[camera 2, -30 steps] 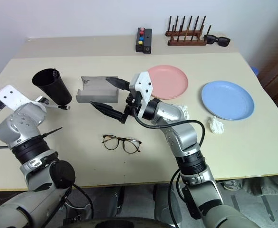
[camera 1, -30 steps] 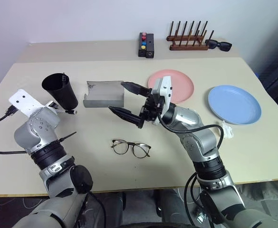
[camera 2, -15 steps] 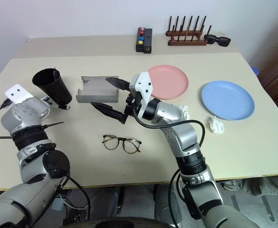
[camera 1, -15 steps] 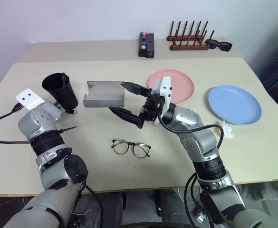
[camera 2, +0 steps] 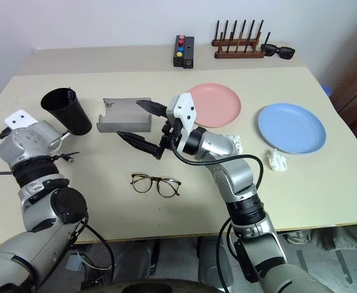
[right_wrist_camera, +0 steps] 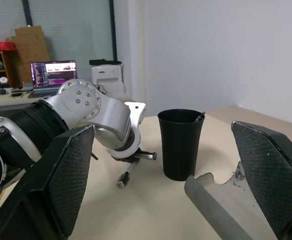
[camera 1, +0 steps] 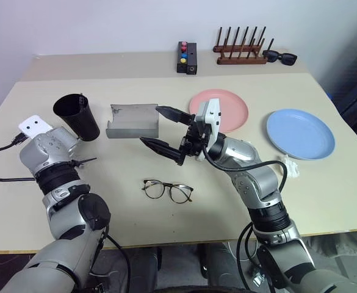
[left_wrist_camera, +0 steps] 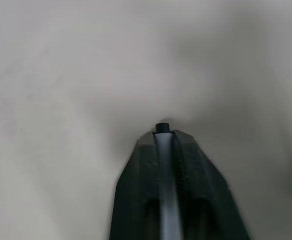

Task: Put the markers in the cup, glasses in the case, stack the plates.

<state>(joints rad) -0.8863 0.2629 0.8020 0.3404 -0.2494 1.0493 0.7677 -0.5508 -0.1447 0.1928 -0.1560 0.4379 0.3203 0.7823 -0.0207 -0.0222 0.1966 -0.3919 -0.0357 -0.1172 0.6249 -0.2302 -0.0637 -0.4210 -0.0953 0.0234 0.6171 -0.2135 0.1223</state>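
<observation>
Now the left gripper [left_wrist_camera: 164,137] had its fingers clamped on a marker [left_wrist_camera: 161,129] low beside the cup [camera 1: 77,116]; the right gripper [camera 1: 166,133] hung wide apart. A skewed grip could miss the rim.

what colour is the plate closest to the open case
Salmon pink; the plate sits just right of the grey case, clearest in the left eye view.

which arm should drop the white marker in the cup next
Left. Its end effector is shut on the white marker, close beside the cup. The right end effector hangs open near the case, farther off.
</observation>
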